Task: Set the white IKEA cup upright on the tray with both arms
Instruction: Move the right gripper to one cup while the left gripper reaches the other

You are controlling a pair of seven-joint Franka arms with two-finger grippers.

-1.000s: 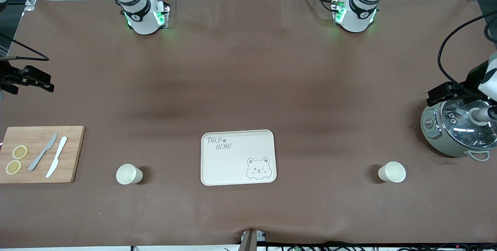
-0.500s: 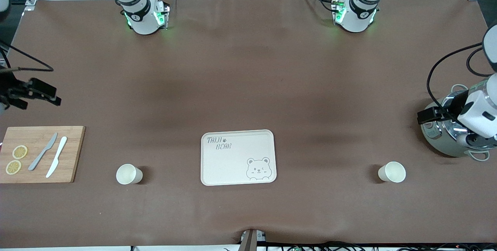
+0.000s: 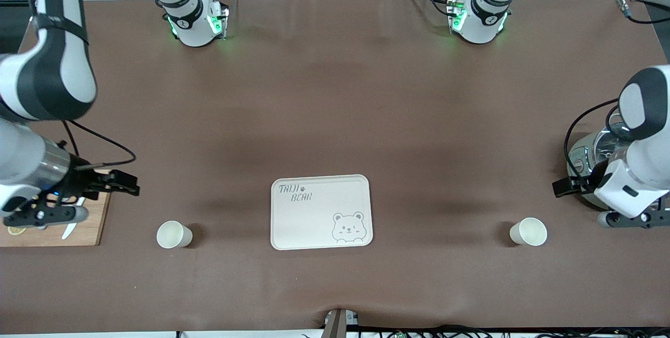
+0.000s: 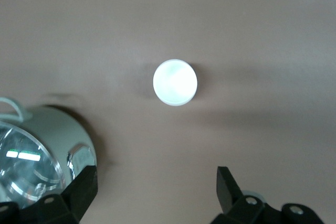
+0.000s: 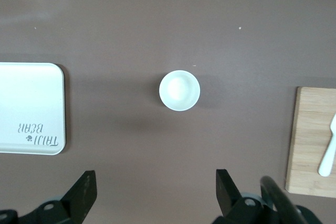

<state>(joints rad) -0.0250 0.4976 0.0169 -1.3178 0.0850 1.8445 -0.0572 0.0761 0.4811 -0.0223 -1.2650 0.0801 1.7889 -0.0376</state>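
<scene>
Both arms have swung in over the desk [image 3: 335, 118] ends since a sec ago. Tray [image 3: 293, 223] sits mid-desk, bare. Right claw [image 3: 128, 187] by the cutting board [image 3: 94, 223], left claw [image 3: 560, 189] by the cooker [image 3: 586, 157], both released, holding nothing. Each now looks down on an upright cup [image 3: 172, 234] [image 3: 529, 232]; approach underway, I'd say, grasps not yet made.

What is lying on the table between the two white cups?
Only the tray lies between the cup toward the right arm's end and the cup toward the left arm's end; the front view shows this.
</scene>
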